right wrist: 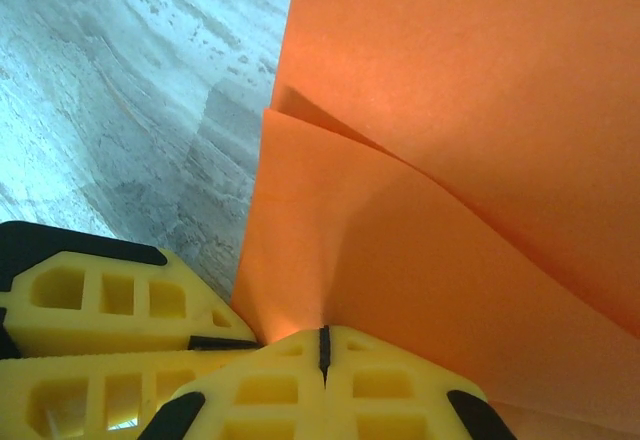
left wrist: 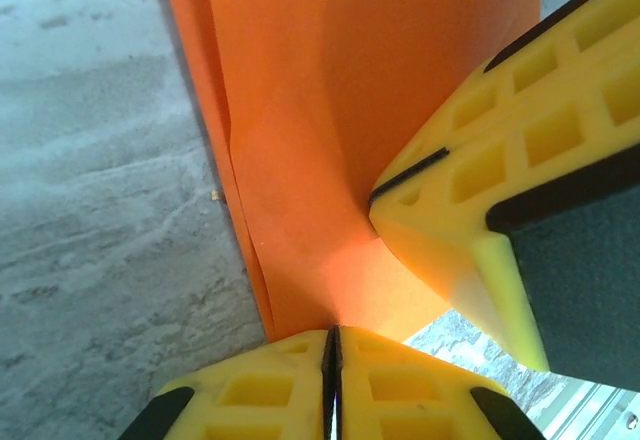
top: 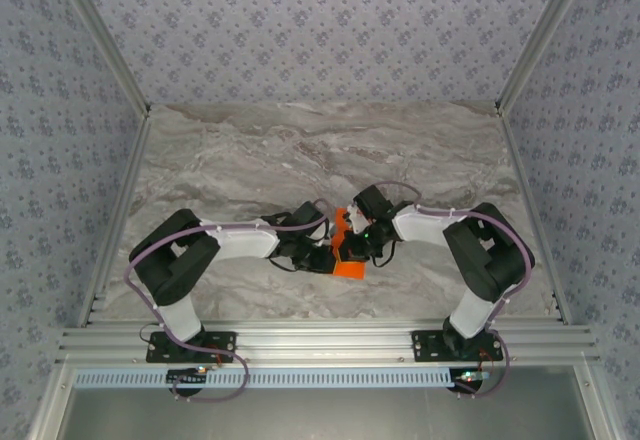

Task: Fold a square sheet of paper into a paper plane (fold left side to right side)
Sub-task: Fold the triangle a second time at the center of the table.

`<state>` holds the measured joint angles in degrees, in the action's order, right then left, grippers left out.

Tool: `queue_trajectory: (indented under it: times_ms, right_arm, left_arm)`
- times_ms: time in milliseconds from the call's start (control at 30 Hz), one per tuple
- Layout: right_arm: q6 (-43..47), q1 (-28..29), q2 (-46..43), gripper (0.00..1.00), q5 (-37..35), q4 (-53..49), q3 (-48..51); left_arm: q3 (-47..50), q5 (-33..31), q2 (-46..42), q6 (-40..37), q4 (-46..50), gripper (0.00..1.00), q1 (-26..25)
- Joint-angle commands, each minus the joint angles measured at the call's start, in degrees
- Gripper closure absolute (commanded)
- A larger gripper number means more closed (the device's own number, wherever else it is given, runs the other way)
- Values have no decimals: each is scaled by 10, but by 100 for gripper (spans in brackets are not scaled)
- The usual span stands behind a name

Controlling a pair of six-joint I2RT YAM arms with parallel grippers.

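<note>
Both end effectors tight on orange paper

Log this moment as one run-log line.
left gripper: shut on orange paper | right gripper: shut on orange paper | paper: layered, mid-fold

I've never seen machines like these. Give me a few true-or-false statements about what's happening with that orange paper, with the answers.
1. The thin bright orange sheet of paper lies flat and untouched. False: it is bent into layers and gripped from two sides.
2. The left pincer is shut on the paper. True.
3. The right pincer stands wide open. False: it is shut on the paper.
4. The two pincers are close together over the grey marbled table. True.
</note>
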<state>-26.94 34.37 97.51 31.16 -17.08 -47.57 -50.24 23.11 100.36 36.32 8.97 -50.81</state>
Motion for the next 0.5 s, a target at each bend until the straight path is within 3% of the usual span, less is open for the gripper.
queue_trajectory:
  times_ms: [0,467]
  right_arm:
    - [25,-22,10,100,-37,-41,-3]
    - [89,-112,-6,100,-43,-82,9]
  left_arm:
    - [11,-47,34,6,58,91,-3]
    - [26,-47,41,11,51,93,4]
